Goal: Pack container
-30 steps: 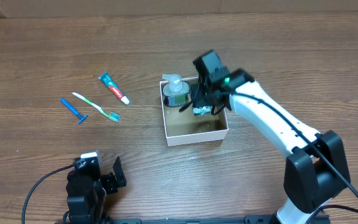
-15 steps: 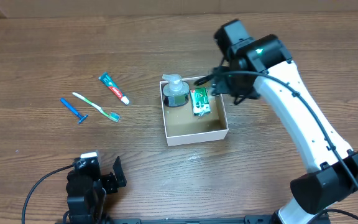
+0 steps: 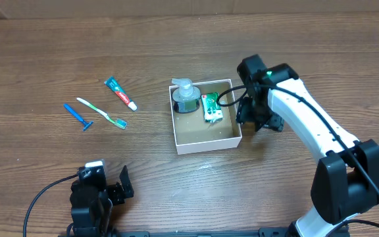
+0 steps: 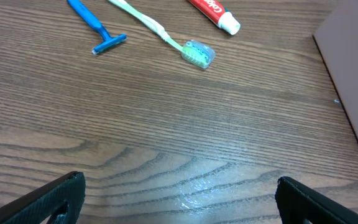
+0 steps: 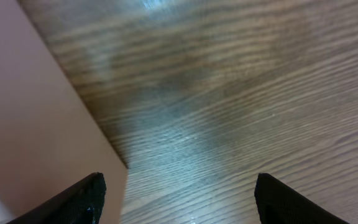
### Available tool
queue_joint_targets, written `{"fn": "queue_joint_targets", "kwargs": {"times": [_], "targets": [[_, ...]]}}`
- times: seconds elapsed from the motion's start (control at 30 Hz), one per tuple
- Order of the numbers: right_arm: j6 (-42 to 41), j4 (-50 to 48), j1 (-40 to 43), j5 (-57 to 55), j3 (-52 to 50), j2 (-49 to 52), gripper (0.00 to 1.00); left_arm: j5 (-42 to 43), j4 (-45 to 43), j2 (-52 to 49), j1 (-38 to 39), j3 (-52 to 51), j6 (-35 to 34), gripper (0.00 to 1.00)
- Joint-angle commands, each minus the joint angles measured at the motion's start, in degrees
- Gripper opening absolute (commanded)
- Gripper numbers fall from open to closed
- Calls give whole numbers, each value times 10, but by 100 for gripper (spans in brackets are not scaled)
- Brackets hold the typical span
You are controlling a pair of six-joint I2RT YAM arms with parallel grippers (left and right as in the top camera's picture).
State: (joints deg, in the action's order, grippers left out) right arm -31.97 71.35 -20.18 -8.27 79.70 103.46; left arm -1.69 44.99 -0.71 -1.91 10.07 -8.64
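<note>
Brown cardboard floors the container, which sits mid-table in the overhead view. A pump bottle stands upright in its far-left corner, and a green packet lies just beside it. From above, my right arm reaches down just outside the container's right wall, but its fingers are too dark to read there. The wrist camera settles it: my right gripper is spread wide over wood, with the white wall filling the left of that picture. My left gripper is spread too, low at the table's near-left. Its camera shows the razor, toothbrush and toothpaste ahead, plus a slice of container wall at right. Neither wrist view shows what lies inside.
</note>
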Motion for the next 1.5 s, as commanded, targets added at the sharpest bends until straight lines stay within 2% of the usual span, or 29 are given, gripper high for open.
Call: {"fn": "queue_joint_targets", "kwargs": {"times": [0.0,0.4,0.97,1.2,1.37,1.47], "targets": [[-11,-13,3,9,-28,-6,79,7,0,3,-3,0,-5,100],[-11,-19,-28,50,-32,-6,79,7,0,3,-3,0,-5,100],[-8,-47,-38,38,-27,-6,79,7,0,3,-3,0,-5,100],[46,0,3,-8,106,-17,84,7,0,3,-3,0,-5,100],[101,30,61,-7,218,-33,100,7,0,3,-3,0,-5,100],[122,33,104,-5,253,-49,100,7,0,3,-3,0,-5,100]]}}
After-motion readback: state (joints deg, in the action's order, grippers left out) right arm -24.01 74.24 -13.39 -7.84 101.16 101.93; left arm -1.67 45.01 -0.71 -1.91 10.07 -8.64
